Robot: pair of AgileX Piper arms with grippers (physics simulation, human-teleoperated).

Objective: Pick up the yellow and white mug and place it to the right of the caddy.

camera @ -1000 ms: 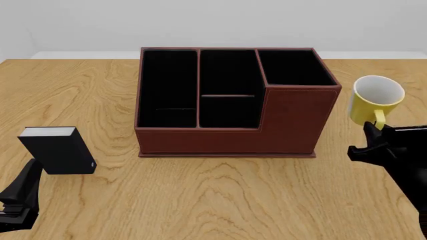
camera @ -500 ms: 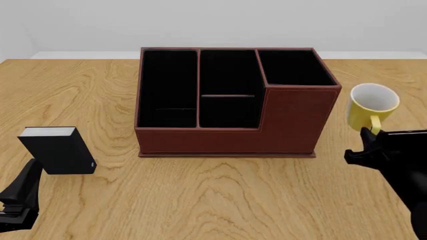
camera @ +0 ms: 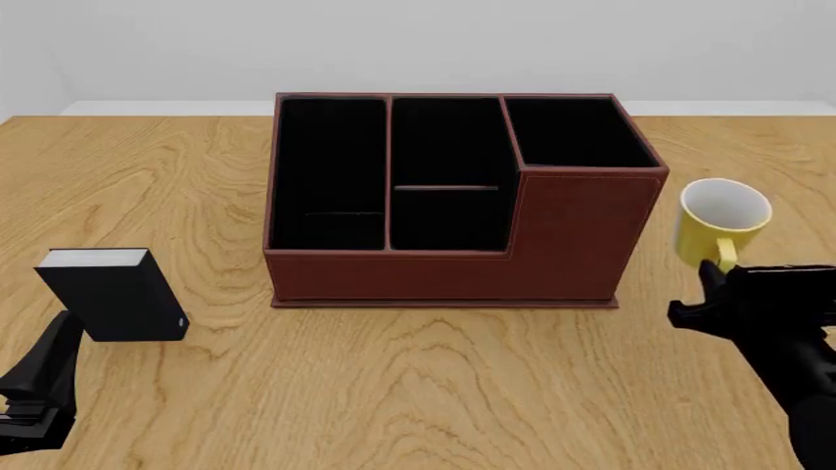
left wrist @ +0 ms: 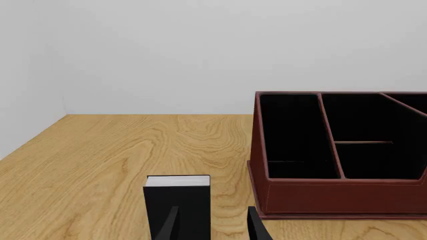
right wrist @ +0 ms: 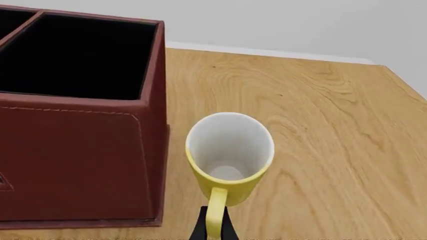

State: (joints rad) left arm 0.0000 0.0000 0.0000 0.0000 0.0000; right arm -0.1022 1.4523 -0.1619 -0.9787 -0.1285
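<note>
The left end effector [camera: 39,387] is seen low at the surface's [camera: 432,382] near left, fingers apart, just in front of a black box [camera: 112,294]. The caddy [camera: 451,201] is set mid-surface. Just to its right, the mug [camera: 719,223] is held by its handle, clamped in the right end effector [camera: 712,294].

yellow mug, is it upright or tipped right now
Tipped. The yellow mug shows its white inside to the front camera, mouth leaning toward it, handle pinched in the right tool. It looks empty.
</note>
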